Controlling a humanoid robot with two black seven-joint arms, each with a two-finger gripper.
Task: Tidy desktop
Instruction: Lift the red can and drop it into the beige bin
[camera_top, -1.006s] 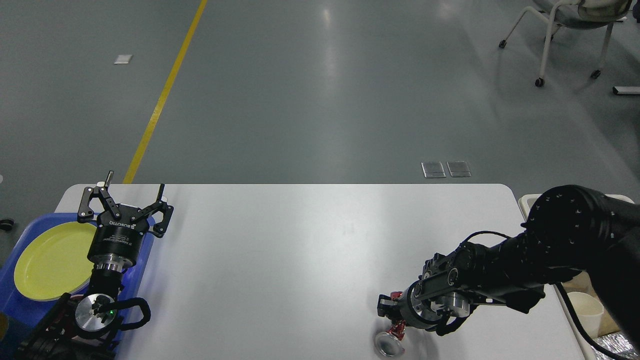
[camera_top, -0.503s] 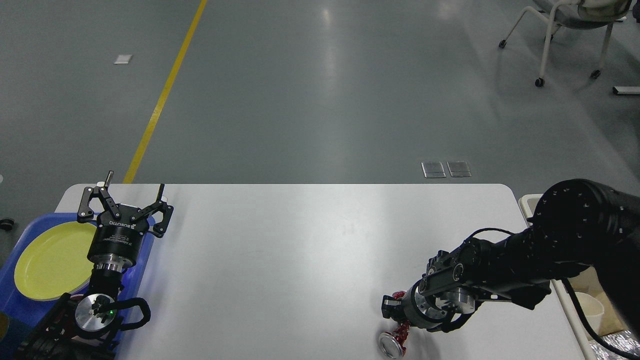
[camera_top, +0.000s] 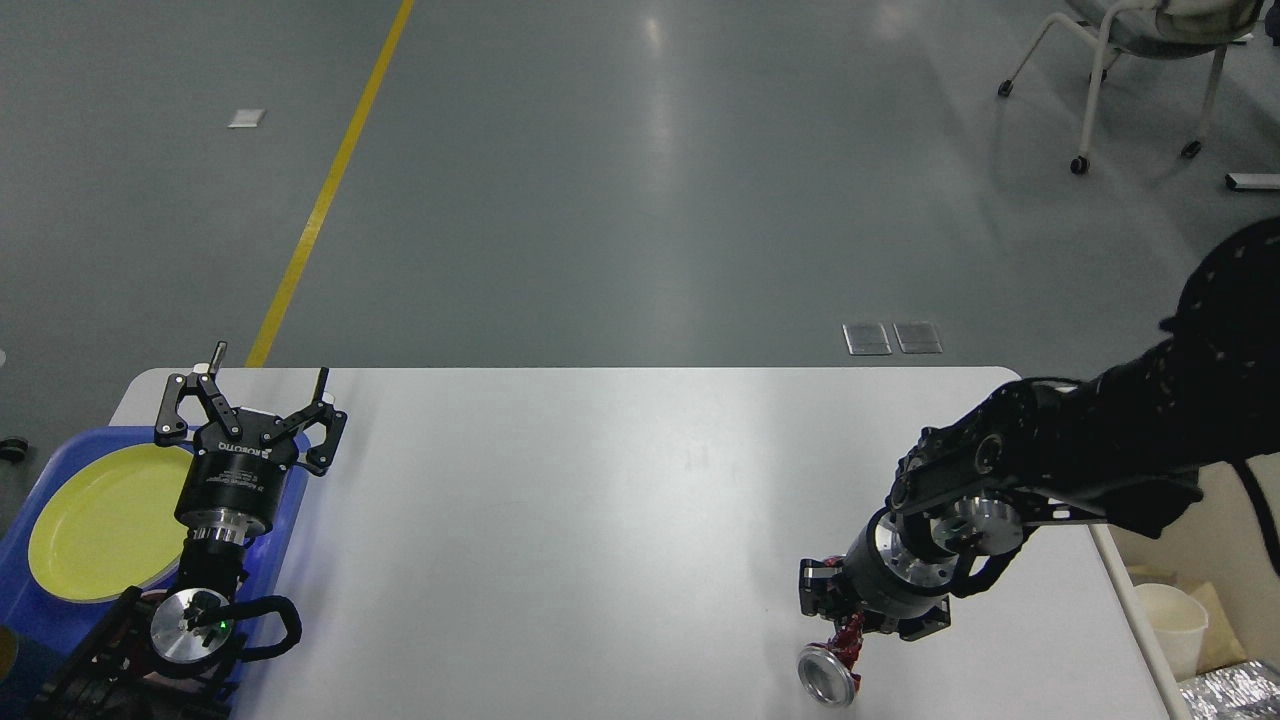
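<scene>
The white desktop fills the lower half of the head view. Near its front right, my right gripper points down and is shut on a crumpled red can whose silver round end faces me. The can hangs at the fingertips, close over the table surface. My left gripper stands open and empty at the desktop's left end, over the right rim of a blue tray.
A yellow plate lies in the blue tray. To the right of the desktop a cream bin holds a white cup. A chair on castors stands on the floor far back right.
My right arm has lifted a little, carrying the red can with it. The left arm has stayed still.
</scene>
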